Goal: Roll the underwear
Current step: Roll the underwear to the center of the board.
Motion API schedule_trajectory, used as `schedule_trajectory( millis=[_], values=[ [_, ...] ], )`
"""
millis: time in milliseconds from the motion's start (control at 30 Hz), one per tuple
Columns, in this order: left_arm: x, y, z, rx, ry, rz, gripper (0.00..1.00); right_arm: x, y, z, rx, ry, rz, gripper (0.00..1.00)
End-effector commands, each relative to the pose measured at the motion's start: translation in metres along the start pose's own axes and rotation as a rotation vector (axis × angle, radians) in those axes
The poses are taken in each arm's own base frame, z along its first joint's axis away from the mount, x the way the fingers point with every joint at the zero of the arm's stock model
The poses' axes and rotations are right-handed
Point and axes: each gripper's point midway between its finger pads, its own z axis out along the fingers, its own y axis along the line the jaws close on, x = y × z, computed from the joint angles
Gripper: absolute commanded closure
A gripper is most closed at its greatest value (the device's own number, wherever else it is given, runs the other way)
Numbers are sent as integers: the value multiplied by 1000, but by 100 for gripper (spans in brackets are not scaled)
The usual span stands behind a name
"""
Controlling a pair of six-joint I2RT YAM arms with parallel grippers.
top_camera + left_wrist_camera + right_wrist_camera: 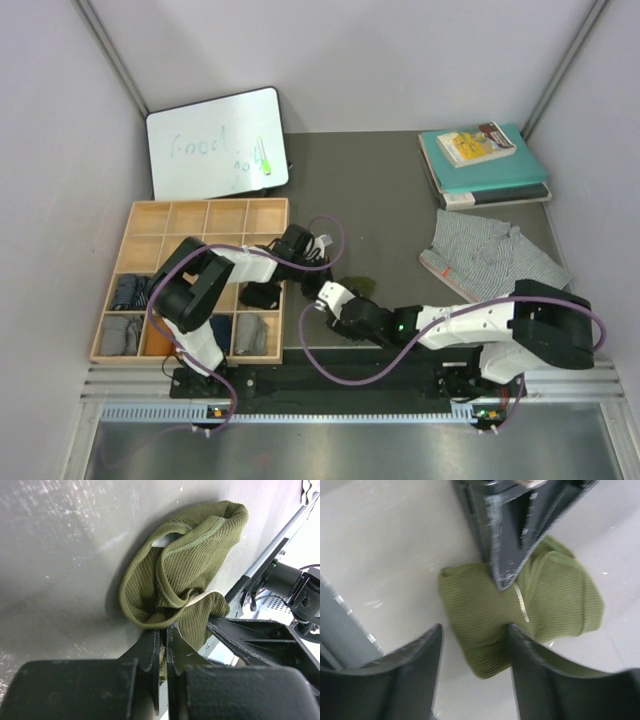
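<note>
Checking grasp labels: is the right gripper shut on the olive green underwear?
No, the right gripper stands open over the olive green underwear, table visible between its fingers.

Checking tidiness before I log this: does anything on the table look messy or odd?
The olive underwear is a loose, bunched wad, not a neat roll, pinched by the left gripper. The patterned underwear lies crumpled near the books.

A robotics lab test cell: plain white panels (400, 60) wall in a dark surface (380, 200); the cabled left arm (190, 285) and right arm (470, 322) stand bolted to an aluminium rail (130, 378); a whiteboard (215, 140), wooden sorting tray (205, 201) and teal books (490, 165) lie alongside.
</note>
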Motion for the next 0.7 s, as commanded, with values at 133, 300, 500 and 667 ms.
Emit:
schedule_trajectory(
  millis=[133,300,500,667],
  values=[
    [20,10,-3,-8,54,-14,100,31,-1,23,65,138,17,81],
    [12,1,-10,27,13,-22,67,32,14,12,-86,201,89,100],
    [-13,-16,-36,36,-83,18,39,-2,7,-16,-320,167,337,100],
    [-26,-26,-53,39,-208,101,36,-6,2,-18,-504,207,478,100]
  ],
)
